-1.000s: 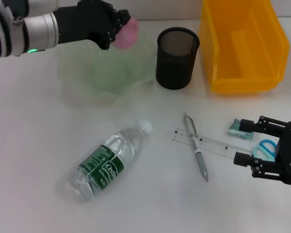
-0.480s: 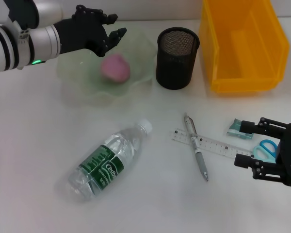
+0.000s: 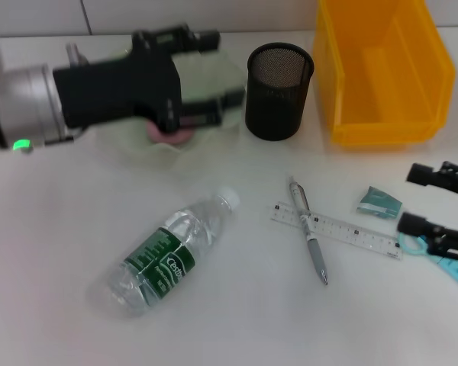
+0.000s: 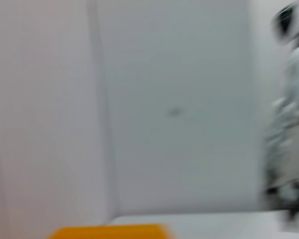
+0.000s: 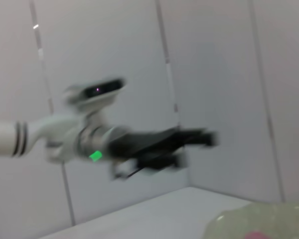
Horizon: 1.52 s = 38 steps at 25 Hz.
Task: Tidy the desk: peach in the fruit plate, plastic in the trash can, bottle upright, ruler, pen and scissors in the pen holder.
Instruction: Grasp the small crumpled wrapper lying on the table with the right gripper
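1. Head view, far side of bench (image 3: 53, 252): left pincer (image 3: 210, 76) above the pale green fruit plate (image 3: 225, 72), fingers spread wide, empty; pink peach (image 3: 168, 134) inside the plate, mostly hidden beneath the pincer. Black mesh pen holder (image 3: 279, 91) upright just beside the plate; yellow trash can (image 3: 382, 72) beyond it toward the right.
2. Head view, near side: clear bottle (image 3: 172, 252) with green label on its side, white cap toward the pen holder. Pen (image 3: 310, 240) crossed over the transparent ruler (image 3: 336, 230), the two touching. Teal piece of plastic (image 3: 378, 202) flat on the bench just beyond the ruler's right end. Right pincer (image 3: 435, 202) at the right edge, fingers parted, empty, over the blue-handled scissors (image 3: 435, 255).
3. Left wrist view: blank wall, a strip of the trash can (image 4: 109, 232) at the lower border; no pincer fingers in sight.
4. Right wrist view: left pincer (image 5: 189, 147) seen from afar, stretched out level before a panelled wall, with the fruit plate (image 5: 259, 221) and a sliver of the peach (image 5: 256, 235) at the lower corner.
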Tool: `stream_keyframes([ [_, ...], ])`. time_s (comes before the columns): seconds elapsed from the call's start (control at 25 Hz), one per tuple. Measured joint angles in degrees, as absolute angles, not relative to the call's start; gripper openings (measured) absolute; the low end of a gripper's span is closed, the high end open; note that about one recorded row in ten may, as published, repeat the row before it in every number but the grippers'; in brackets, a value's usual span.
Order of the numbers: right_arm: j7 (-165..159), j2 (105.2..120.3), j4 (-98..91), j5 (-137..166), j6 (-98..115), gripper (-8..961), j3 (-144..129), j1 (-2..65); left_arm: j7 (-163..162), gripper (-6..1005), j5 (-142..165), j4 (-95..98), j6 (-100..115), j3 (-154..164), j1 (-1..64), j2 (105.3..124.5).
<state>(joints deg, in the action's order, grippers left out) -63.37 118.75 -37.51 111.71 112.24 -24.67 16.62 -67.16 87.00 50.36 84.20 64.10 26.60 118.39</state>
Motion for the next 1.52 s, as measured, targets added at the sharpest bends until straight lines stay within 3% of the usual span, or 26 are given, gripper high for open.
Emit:
stream_keyframes([
  [0.28,-87.08,118.55,-57.31,112.18,114.26,757,-22.31,17.78,-62.17,762,86.41,44.14,94.58,64.83,22.91,118.7],
  [0.6,-118.01,117.32,-76.82,132.04,111.45,757,-29.73,26.8,-52.27,814,86.6,31.39,94.84,65.45,20.8,118.58],
  [0.72,-124.28,117.3,-76.67,138.24,109.05,757,-33.8,29.3,-50.38,812,86.95,28.38,94.63,65.58,20.58,118.66],
  [0.88,-129.93,119.29,-74.94,145.89,100.71,755,-43.47,31.56,-50.07,811,87.0,26.87,92.64,65.64,21.05,118.65],
  [1.52,-134.81,119.16,-65.36,147.47,87.96,708,-61.52,34.24,-50.48,810,87.1,25.87,90.3,66.88,21.65,118.62],
])
